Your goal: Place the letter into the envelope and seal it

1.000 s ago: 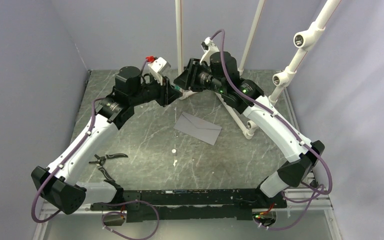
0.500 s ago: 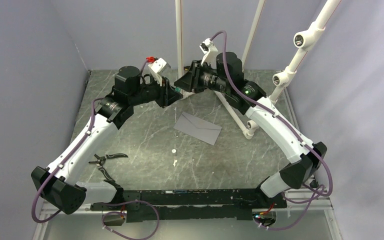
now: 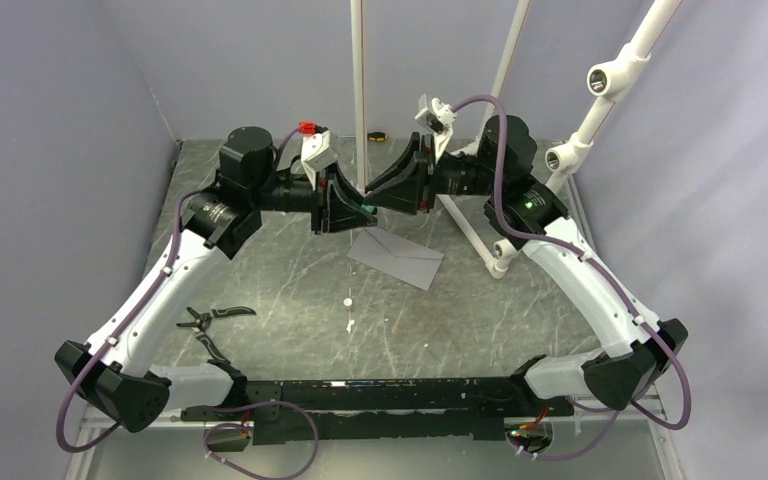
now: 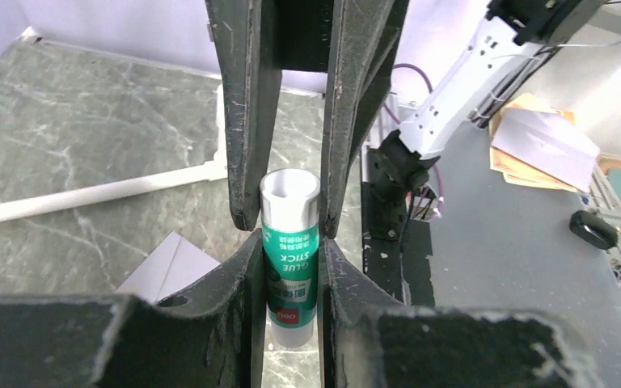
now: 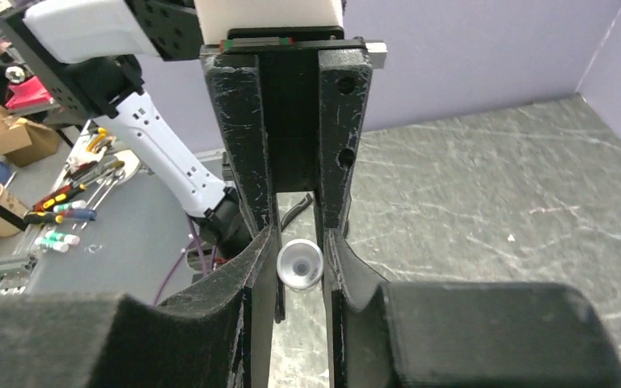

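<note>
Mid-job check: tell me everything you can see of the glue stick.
The glue stick is a cylinder, green label printed GLUE STICK in white, with a white plastic end that looks hollow end-on. It is held in the air near the grey envelope, lying along the line between both claws: the left claw clamps the green body, the right claw pinches the white end.

My left gripper (image 4: 289,242) and right gripper (image 5: 301,242) meet nose to nose, both clamped on a glue stick (image 4: 291,279), hemmed by a white upright pole (image 3: 358,90) behind and a white pipe (image 3: 475,238) rightward, while open tabletop surrounds the envelope (image 3: 400,258) below, pliers (image 3: 210,320) well apart near-left.
</note>
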Motion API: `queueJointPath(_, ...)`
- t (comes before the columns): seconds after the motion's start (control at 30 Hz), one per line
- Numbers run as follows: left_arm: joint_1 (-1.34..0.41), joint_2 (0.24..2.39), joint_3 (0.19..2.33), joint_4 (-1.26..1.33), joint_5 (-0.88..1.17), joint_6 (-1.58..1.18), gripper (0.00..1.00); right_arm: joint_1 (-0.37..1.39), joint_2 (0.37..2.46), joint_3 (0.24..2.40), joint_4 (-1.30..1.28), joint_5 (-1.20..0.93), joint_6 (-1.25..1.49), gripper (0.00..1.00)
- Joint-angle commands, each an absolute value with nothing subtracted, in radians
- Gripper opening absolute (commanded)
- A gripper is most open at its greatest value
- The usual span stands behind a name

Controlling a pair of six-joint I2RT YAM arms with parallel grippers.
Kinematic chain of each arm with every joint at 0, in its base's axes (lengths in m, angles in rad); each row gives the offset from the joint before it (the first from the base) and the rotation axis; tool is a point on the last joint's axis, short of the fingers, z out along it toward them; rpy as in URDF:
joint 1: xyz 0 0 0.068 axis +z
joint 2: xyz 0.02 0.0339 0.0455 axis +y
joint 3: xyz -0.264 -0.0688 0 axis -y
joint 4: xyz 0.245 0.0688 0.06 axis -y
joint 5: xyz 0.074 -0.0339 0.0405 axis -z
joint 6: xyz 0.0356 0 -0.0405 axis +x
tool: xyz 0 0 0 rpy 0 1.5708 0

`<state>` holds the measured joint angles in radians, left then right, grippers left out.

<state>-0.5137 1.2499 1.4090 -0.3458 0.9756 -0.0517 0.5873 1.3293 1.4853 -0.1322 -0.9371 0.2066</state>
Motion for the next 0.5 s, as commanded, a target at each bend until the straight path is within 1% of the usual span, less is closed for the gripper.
queueJointPath(0.0, -0.509, 1.222, 1.430, -0.235, 1.093, -0.099, 0.02, 0.582, 1.310, 1.491, -0.049, -0.927, 0.275, 0.28)
queueJointPath(0.03, -0.509, 1.220, 1.424, -0.228, 1.064, -0.098, 0.02, 0.583, 1.307, 1.486, -0.048, -0.827, 0.331, 0.45)
queueJointPath(0.07, -0.509, 1.217, 1.418, -0.223, 1.007, -0.099, 0.02, 0.583, 1.304, 1.485, -0.061, -0.716, 0.380, 0.57)
queueJointPath(0.1, -0.509, 1.212, 1.403, -0.214, 0.942, -0.099, 0.02, 0.585, 1.303, 1.490, -0.099, -0.588, 0.428, 0.64)
queueJointPath(0.2, -0.509, 1.203, 1.374, -0.189, 0.729, -0.107, 0.02, 0.601, 1.274, 1.452, -0.145, -0.208, 0.623, 0.68)
queueJointPath(0.27, -0.509, 1.212, 1.371, -0.186, 0.658, -0.110, 0.02, 0.629, 1.267, 1.439, -0.146, -0.097, 0.638, 0.69)
queueJointPath(0.37, -0.509, 1.253, 1.409, -0.238, 0.599, -0.112, 0.02, 0.676, 1.300, 1.489, -0.160, -0.044, 0.614, 0.71)
queueJointPath(0.47, -0.509, 1.290, 1.444, -0.289, 0.571, -0.111, 0.03, 0.702, 1.357, 1.562, -0.199, -0.044, 0.601, 0.72)
